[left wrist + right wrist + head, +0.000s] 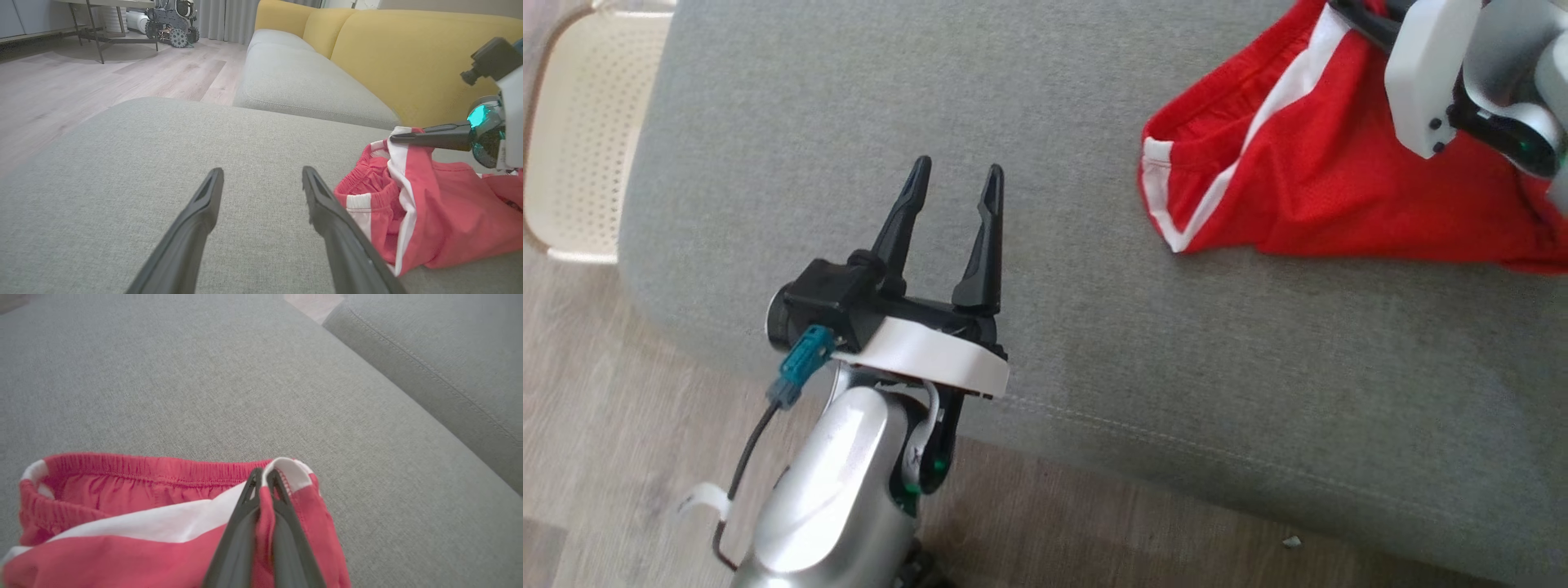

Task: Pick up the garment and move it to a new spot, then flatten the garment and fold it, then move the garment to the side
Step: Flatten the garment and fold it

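Note:
The garment (1323, 180) is a pair of red shorts with white stripes and an elastic waistband, lying crumpled on the grey sofa cushion (1029, 122) at the upper right. My right gripper (264, 479) is shut on the garment (143, 522), pinching a fold of the waistband at the white stripe. From the left wrist view its dark fingers (429, 138) lie across the top edge of the garment (429, 220). My left gripper (954, 181) stands open over bare cushion, well to the left of the shorts, with nothing between its fingers (261, 179).
A cream perforated basket (580, 139) stands on the wooden floor (621, 425) left of the cushion. Yellow sofa backrests (408, 53) and a second grey seat cushion (302, 77) lie beyond. A wheeled machine (171, 20) and table legs stand far across the room.

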You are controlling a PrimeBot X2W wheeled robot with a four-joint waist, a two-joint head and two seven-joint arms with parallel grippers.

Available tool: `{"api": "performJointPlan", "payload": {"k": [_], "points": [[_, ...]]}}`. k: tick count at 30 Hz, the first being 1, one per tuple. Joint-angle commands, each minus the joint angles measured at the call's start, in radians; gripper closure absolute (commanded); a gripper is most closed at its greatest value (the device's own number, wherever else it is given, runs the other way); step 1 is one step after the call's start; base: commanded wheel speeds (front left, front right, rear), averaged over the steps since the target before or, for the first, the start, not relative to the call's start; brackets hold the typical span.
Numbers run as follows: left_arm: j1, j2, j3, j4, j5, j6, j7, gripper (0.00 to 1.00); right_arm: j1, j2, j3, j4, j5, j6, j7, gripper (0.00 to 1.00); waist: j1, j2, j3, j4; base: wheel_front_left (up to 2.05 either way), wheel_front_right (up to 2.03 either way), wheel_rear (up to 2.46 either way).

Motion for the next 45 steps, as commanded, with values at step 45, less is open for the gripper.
{"api": "performJointPlan", "payload": {"k": [45], "points": [[-0.138, 0.283, 0.013, 0.314, 0.21, -0.256, 0.057, 0.0, 0.888, 0.204, -0.743, -0.466, -0.289, 0.003, -0.157, 1.0, 0.0, 0.0, -0.185, -0.477, 0.0, 0.0, 0.0]]}}
